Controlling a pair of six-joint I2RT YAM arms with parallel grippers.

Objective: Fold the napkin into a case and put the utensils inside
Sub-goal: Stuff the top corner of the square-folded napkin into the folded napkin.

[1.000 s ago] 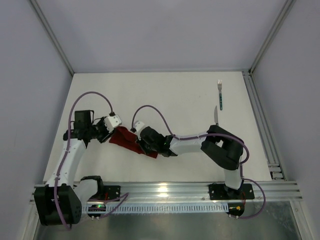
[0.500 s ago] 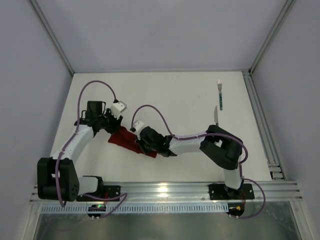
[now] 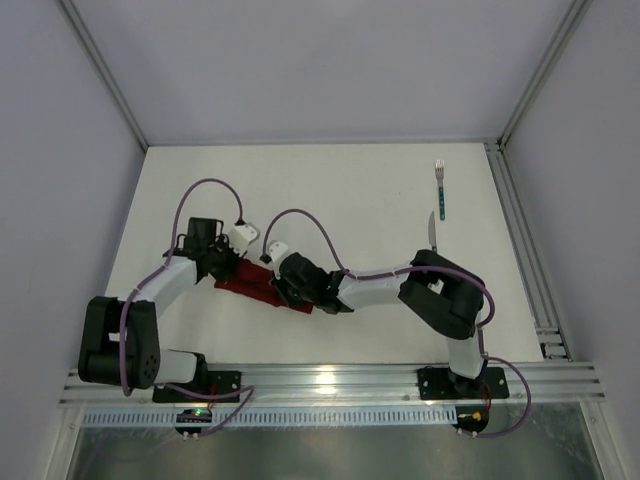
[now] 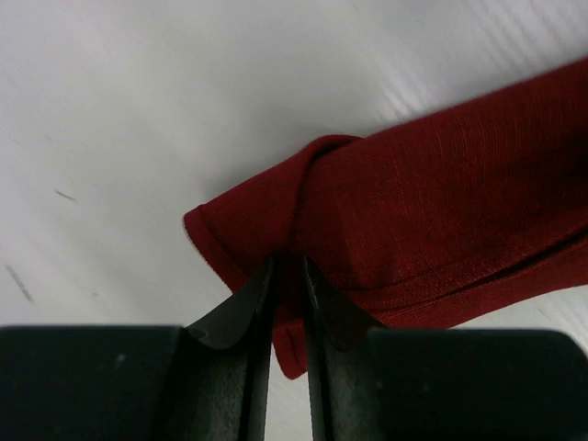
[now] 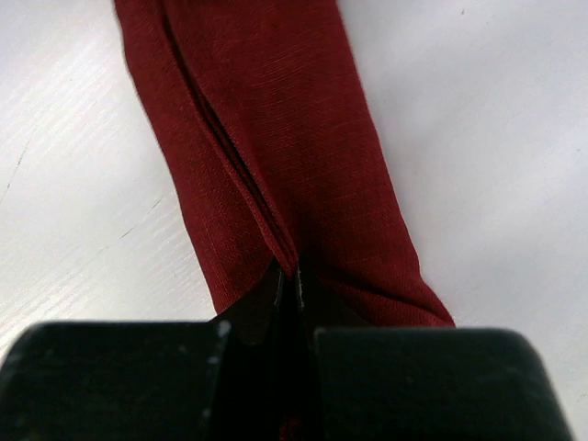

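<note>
Near the front left of the table [image 3: 330, 190], the left gripper [image 4: 288, 276] pinches one bunched end of the napkin [image 4: 441, 202], which is folded into a narrow red strip. At the strip's other end, the right gripper [image 5: 287, 276] is clamped on the layered edge. Far right, well apart from the cloth, lie the knife [image 3: 432, 232] and the fork [image 3: 440, 185].

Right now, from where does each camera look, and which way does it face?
Top external: above and behind the robot, facing down on the table; left arm and right arm show whole.
Left wrist: on the left arm, facing along the left gripper, shut on one end of the napkin.
Right wrist: facing along the right gripper, shut on the napkin's other end.
Shared: all three show the napkin.
</note>
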